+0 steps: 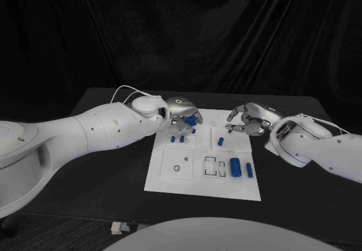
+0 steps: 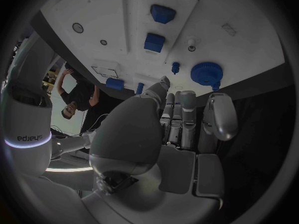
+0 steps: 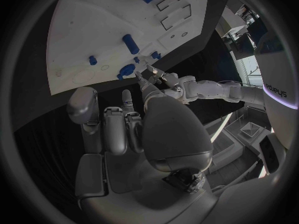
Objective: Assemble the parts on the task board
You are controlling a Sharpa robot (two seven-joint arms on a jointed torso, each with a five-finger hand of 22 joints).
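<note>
The white task board [image 1: 170, 180] lies mid-table. My left hand [image 1: 181, 111] hovers over its far left corner, fingers stretched out and holding nothing; a blue gear [image 1: 191, 120] [image 2: 207, 73] [image 3: 127, 70] sits just past the fingertips [image 2: 187, 97], and I cannot tell if they touch. Beside it stands a small blue peg [image 2: 176, 67]. My right hand [image 1: 249, 120] hangs over the far right corner, fingers [image 3: 115, 129] apart and empty. Two short blue pegs [image 1: 178, 139] and a taller peg [image 1: 220, 140] [image 3: 131, 43] stand mid-board.
Two blue cylinders [image 1: 236, 167] [image 1: 249, 168] lie at the board's near right, beside empty rectangular slots [image 1: 215, 166]. A square plate with small holes [image 1: 178, 163] is at the near left. Black table [image 1: 98, 172] surrounds the board.
</note>
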